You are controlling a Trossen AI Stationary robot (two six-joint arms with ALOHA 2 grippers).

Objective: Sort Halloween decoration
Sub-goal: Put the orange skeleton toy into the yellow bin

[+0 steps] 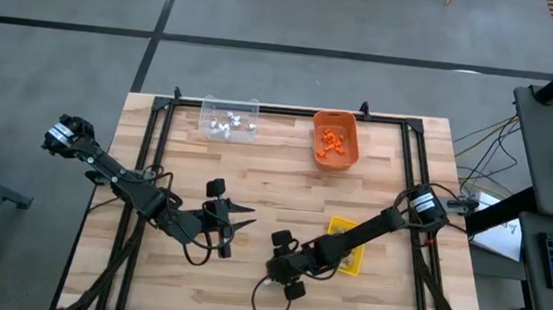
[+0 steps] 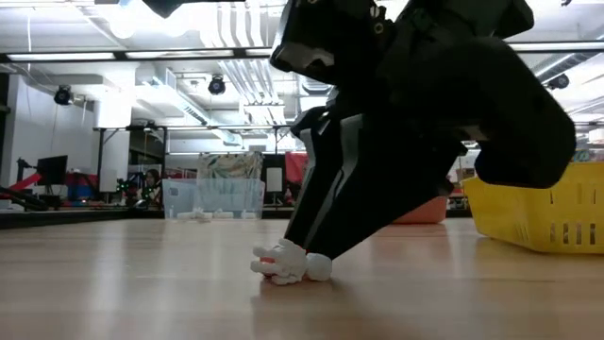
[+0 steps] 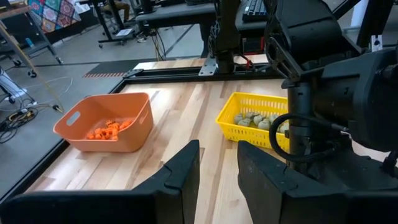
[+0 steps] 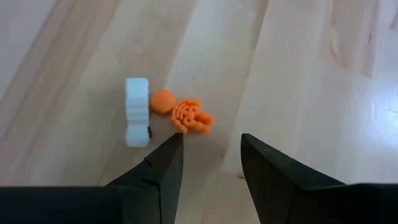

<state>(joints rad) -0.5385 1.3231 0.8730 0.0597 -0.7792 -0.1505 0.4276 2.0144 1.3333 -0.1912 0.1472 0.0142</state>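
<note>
Hovering unit: right gripper (image 4: 208, 163) low over the table (image 1: 283, 191), near its 6 o'clock edge, fingers apart with nothing between them.
Loose trinkets: a white piece (image 4: 137, 112) and an orange skeleton piece (image 4: 189, 116) lie on the wood, touching, just ahead of the right fingertips.
Left gripper (image 3: 217, 180): at 8 o'clock of table centre, fingers apart, holding nothing.
Orange bin (image 1: 336, 140): at 1 o'clock, holds orange trinkets (image 3: 107, 129).
Clear bin (image 1: 229, 119): at 11 o'clock, holds white trinkets (image 1: 227, 124).
Yellow basket (image 3: 249, 118): at 4 o'clock, holds tan-grey trinkets (image 3: 255, 119).
</note>
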